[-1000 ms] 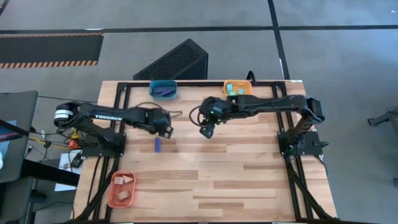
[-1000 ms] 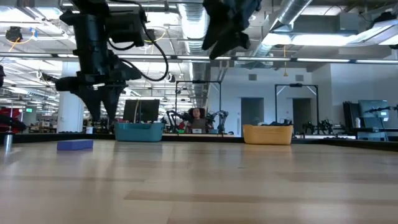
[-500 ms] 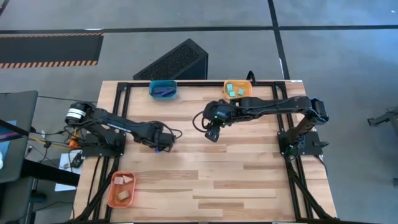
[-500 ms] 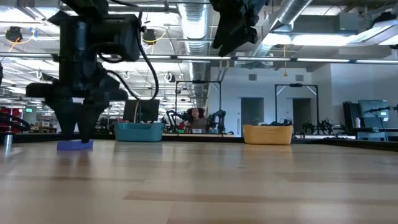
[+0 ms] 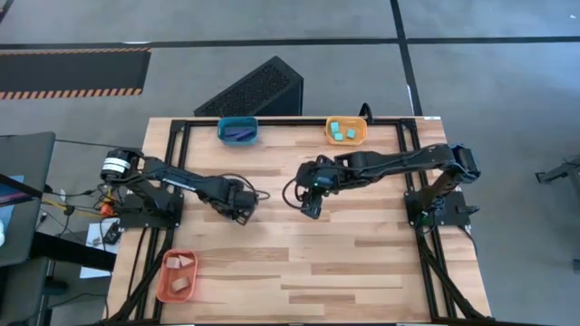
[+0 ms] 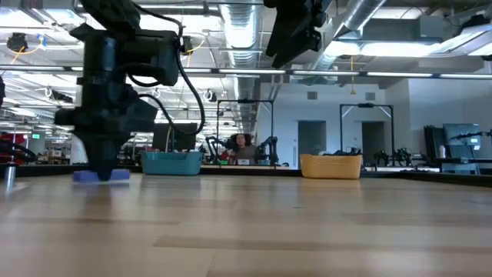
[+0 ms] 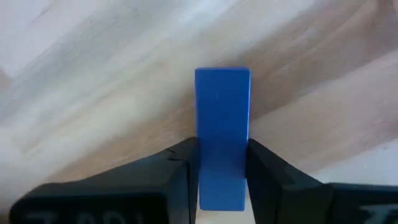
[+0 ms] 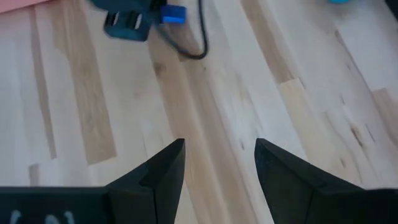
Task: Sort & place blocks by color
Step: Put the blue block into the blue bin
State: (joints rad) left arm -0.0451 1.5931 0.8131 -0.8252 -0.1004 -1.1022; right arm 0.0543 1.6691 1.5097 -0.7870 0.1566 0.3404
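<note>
Left pincer [image 7: 222, 180] clamps blue bar [image 7: 222, 124] across narrow sides on desk [image 7: 93, 93]; rigid, light, smooth plastic, likely slippery; right pincer [image 8: 217, 162] released, aloft.

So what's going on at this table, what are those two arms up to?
The left gripper is down on the wooden table, its jaws closed around a dark blue bar-shaped block that lies flat on the wood. The right gripper hangs above the middle of the table, jaws open and empty. A teal tray at the far edge already holds a blue block, a yellow tray holds cyan chunks, and an orange tray holds tan pieces.
</note>
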